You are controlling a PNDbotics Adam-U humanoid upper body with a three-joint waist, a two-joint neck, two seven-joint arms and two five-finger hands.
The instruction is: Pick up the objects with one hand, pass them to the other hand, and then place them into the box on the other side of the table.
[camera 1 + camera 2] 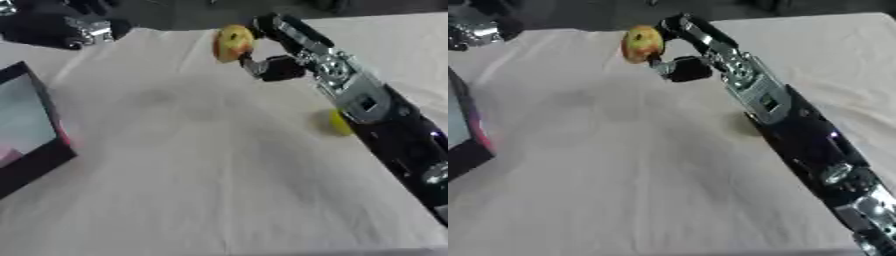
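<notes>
Apple (233,43): I see a yellow fruit with a red patch, it looks like an apple, up near the far edge of the counter. It is in my right hand, and I think it is lifted a little above the cloth, but I cannot tell this for sure.

Right hand (270,47): it comes in from the lower right on a long black and silver arm. Its dark fingers curl over the top of the apple and the thumb sits under it, so the hand is closed around the fruit.

Left hand (77,22): it shows in the upper left corner, dark with silver parts, well apart from the apple. It is too blurred, I cannot tell if its fingers are spread or curled.

Box (31,131): a dark box with a pale inside and a pink edge sits at the left side of the counter, cut by the frame.

Yellow thing (339,122): a small yellow object lies on the cloth just beside my right arm, partly hidden by it. I cannot make out what it is.

Counter (201,180): it is covered with a cream cloth with soft folds.
</notes>
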